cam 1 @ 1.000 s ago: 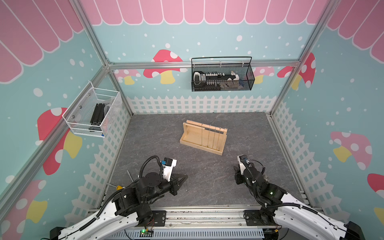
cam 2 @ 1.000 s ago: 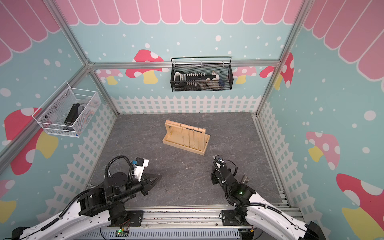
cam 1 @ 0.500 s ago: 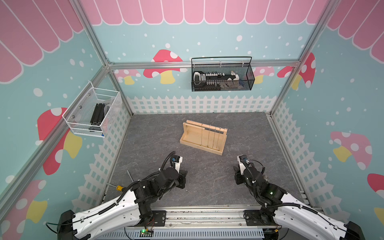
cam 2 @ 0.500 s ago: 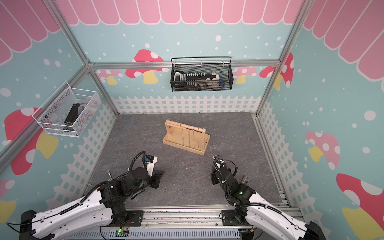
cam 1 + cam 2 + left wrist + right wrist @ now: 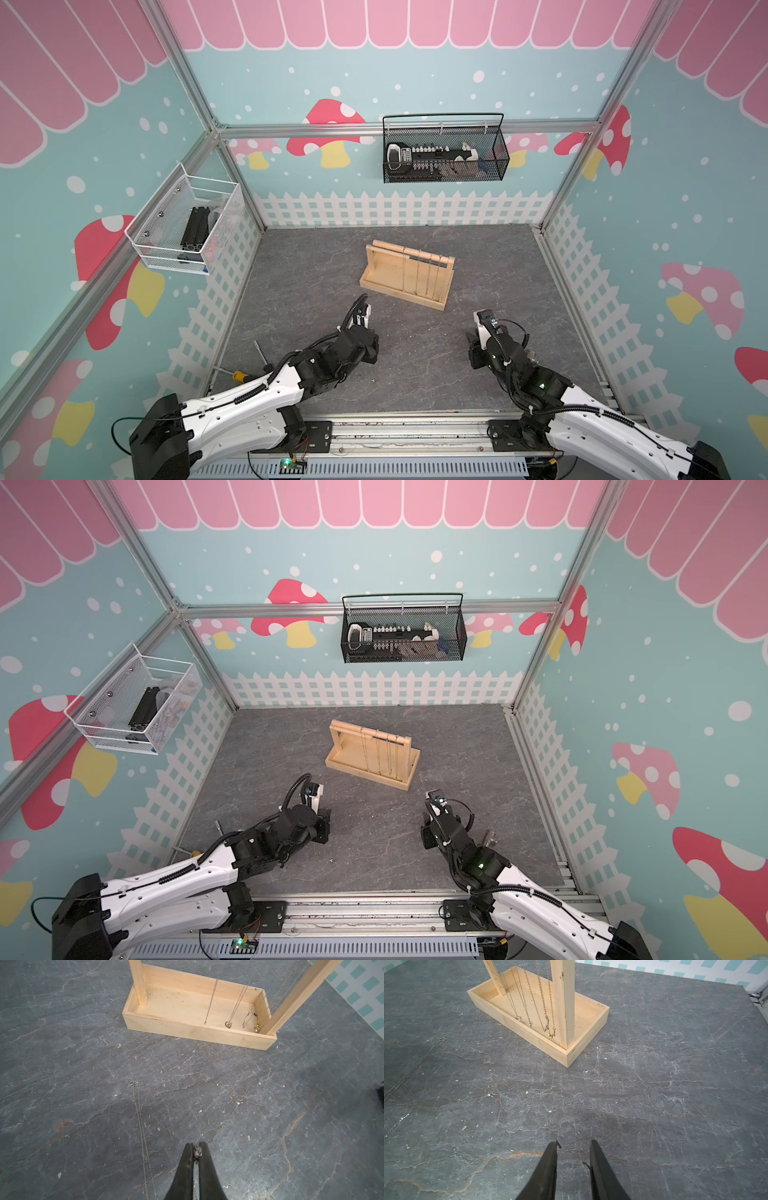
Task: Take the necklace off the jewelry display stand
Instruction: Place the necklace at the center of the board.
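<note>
Grey slate-look table [image 5: 307, 266], pastel mushroom walls all round, and the necklace [image 5: 142, 1132] is already lying off the jewelry display stand [image 5: 187, 1028]. It's a fine silver chain, doubled over and stretching almost straight across the table. Its long axis is running from the clasp [image 5: 131, 1083], which is pointing toward the stand without touching it, back toward the robot's side. There the left gripper [image 5: 196, 1146] is above the table, jaws nearly shut and holding nothing.

To my eye this thing is going to handle like thread: nearly weightless, limp, slippery and quick to knot or snag. The pendant or the clasp looks like the sensible hold, since bare links would probably slide out.

Moving outward, several other chains [image 5: 529, 991] are hanging from the stand's bar down into its tray. The right gripper [image 5: 574, 1145] is hovering over bare table, jaws partly apart and gripping nothing. On the walls, a black wire basket [image 5: 444, 176] and a white mesh basket [image 5: 166, 232] are hanging well clear of it all.
</note>
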You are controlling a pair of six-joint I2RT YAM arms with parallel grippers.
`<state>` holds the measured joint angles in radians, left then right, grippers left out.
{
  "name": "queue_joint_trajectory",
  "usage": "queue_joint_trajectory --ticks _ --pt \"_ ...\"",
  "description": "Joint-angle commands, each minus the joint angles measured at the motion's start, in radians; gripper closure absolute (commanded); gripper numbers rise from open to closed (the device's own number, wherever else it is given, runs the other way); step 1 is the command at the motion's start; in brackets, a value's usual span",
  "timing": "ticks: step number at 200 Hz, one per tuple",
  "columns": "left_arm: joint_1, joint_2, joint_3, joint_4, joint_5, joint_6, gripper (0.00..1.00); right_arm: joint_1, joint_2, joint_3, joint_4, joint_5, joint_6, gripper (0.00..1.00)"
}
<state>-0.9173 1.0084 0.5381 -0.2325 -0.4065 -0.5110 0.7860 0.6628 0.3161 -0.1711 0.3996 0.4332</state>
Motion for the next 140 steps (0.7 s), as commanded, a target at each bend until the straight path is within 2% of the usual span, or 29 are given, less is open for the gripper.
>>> queue_joint_trajectory --ticks 1,81,140 --pt "0.03 0.031 0.016 0.078 -0.011 0.027 0.94 -0.004 0.002 -0.004 0.016 0.002 -0.005 0.71" --pt "0.064 0.237 0.096 0.122 -0.014 0.079 0.94 -0.004 0.001 -0.005 0.016 0.002 -0.005 0.71" --pt "0.066 0.386 0.165 0.108 -0.104 0.084 0.95 -0.004 -0.001 -0.005 0.016 0.001 -0.008 0.71"
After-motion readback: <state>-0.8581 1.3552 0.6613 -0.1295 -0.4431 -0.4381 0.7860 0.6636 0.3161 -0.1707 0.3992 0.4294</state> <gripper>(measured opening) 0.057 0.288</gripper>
